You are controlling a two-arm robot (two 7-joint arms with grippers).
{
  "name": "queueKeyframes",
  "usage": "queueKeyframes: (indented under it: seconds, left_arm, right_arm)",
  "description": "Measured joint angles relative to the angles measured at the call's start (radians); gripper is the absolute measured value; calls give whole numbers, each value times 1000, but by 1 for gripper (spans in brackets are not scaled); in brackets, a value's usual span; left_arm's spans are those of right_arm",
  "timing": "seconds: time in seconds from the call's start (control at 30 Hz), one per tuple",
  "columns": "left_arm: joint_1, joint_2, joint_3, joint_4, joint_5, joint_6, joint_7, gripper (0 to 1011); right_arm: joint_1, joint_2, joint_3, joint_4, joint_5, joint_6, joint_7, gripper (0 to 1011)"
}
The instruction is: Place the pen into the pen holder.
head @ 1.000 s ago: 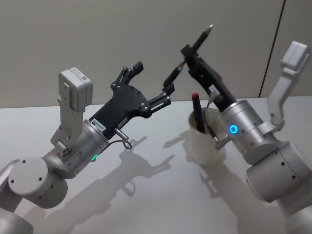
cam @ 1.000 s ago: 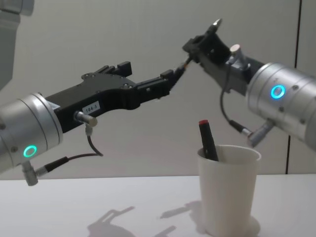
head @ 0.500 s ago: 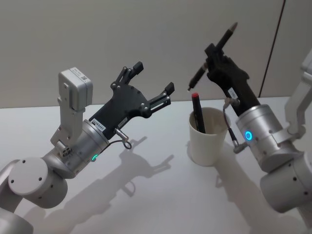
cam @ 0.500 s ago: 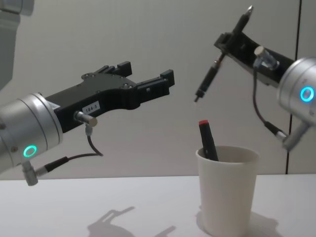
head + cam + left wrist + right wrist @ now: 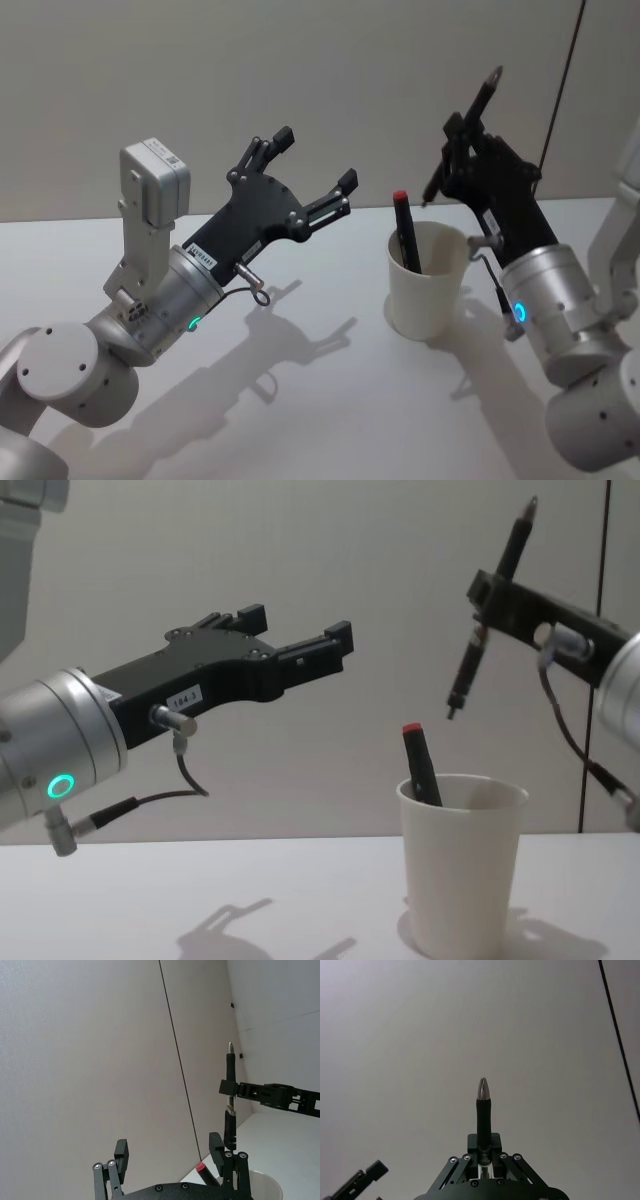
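Chest view is showing the right gripper (image 5: 497, 592) clamping a black pen (image 5: 487, 608) about mid-length, its fingers (image 5: 512, 601) closed on the barrel. The pen is hanging nearly upright, slightly tilted, with one end projecting above the fingers and the blunter end pointing down. That lower end is sitting above the cup (image 5: 462, 865) and not yet below its rim. The upright hold appears chosen so that the pen can drop lengthwise through the cup mouth.

The cup is standing upright on the tabletop (image 5: 200, 900), below the right fingers. A red-capped pen (image 5: 421, 764) is already leaning inside it against the left wall, so the open space is lying toward the right side of the mouth; the held pen is judged to need lowering there to avoid fouling the red cap.

Head view is showing the right arm reaching up and forward from the right, wrist raised, with the gripper (image 5: 462, 152) above and just behind the cup (image 5: 428, 280).

The left gripper (image 5: 315, 172) is hovering to the left of the cup, well apart from the pen (image 5: 463, 140), its fingers (image 5: 343, 182) spread open and holding nothing. Its forearm is angling upward.
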Motion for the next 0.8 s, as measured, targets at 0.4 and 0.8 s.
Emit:
queueKeyframes:
  seconds: [0.4,0.8]
  left_arm:
    - [0,0,0,0,0,0,0,1001]
    - [0,0,0,0,0,0,0,1001]
  right_arm:
    - [-45,15,-21,-3,-221,-30,-73,143]
    - [-74,7,-50,56,-471,-54,-166,143]
